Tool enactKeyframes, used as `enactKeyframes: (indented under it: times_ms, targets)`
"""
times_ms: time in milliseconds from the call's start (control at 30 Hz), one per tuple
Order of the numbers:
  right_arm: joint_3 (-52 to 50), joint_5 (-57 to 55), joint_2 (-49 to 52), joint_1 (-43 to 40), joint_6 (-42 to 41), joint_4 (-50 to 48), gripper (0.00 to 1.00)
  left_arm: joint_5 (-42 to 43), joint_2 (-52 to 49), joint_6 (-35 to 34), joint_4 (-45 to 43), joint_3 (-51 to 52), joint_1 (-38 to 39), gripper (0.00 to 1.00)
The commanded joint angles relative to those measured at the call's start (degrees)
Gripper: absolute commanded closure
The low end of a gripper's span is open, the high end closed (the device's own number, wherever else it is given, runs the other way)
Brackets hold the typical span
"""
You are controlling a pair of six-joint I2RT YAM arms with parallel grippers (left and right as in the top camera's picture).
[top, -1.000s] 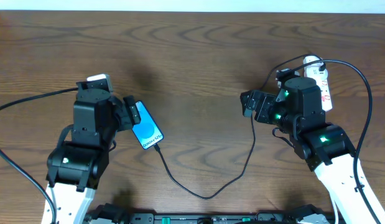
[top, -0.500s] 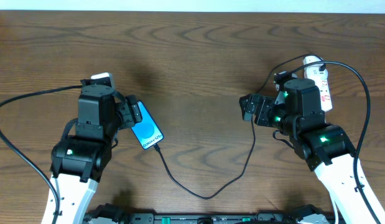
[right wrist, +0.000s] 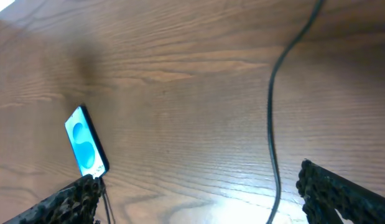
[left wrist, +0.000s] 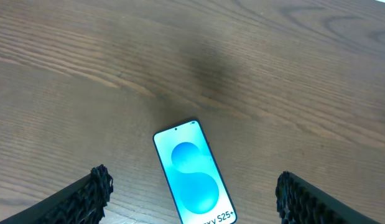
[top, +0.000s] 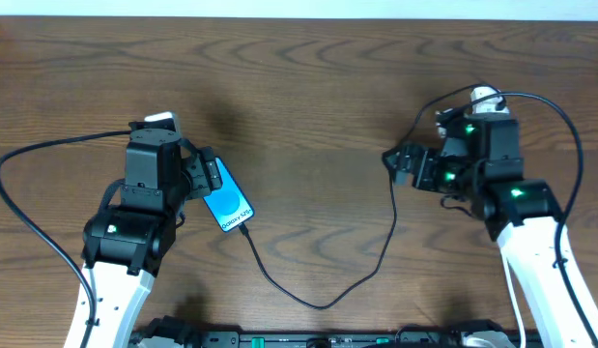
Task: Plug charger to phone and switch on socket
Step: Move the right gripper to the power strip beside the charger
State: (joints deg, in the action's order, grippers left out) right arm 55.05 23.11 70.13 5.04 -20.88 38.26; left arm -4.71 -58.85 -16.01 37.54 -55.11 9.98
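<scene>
The phone [top: 229, 201] lies face up on the wooden table with its blue screen lit, also seen in the left wrist view [left wrist: 193, 174] and the right wrist view [right wrist: 86, 142]. The thin black charger [top: 323, 304] meets the phone's near end, loops toward me, then climbs [right wrist: 271, 112] to the back right. Only the far white tip of the socket [top: 485, 96] shows; my right arm covers the rest. My left gripper [top: 204, 176] hangs open above the phone, its jaws wide on either side [left wrist: 195, 182]. My right gripper [top: 400, 164] is open over bare wood beside the charger [right wrist: 201, 183].
A thick black arm cable [top: 28, 213] curves across the table at the left. Another black lead [top: 559, 126] arcs over the right arm. The table's back edge [top: 299, 17] runs along the top.
My right arm has swung toward the back right and now covers more of the socket. My left arm has barely moved. Phone and charger have not moved.
</scene>
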Motion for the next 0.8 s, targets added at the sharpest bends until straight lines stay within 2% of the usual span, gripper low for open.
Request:
enactKeyframes:
  times_ms: [0,167,400,533,667,767]
  targets:
    - [0.42,4.85,1.03,-3.74,4.11,1.44,0.01,-0.90,-0.42,1.16,0.20,-1.20,0.13,0.14]
    - [0.42,2.34,1.40,-8.76,6.29,4.57,0.01,-0.90,-0.52,1.16,0.20,-1.20,0.13,0.13]
    - [0.42,-7.13,1.40,-14.43,7.93,9.40,0.01,-0.90,-0.61,1.16,0.22,-1.20,0.13,0.14]
    - [1.14,-7.13,1.51,-18.21,10.40,9.16,0.01,-0.90,-0.63,1.16,0.22,-1.20,0.13,0.14]
    - [6.01,-7.15,3.37,-22.58,14.49,12.70,0.01,-0.90,-0.61,1.16,0.20,-1.20,0.13,0.14]
    - [13.49,-7.15,7.82,-25.88,18.08,17.79,0.01,-0.90,-0.61,1.16,0.22,-1.20,0.13,0.13]
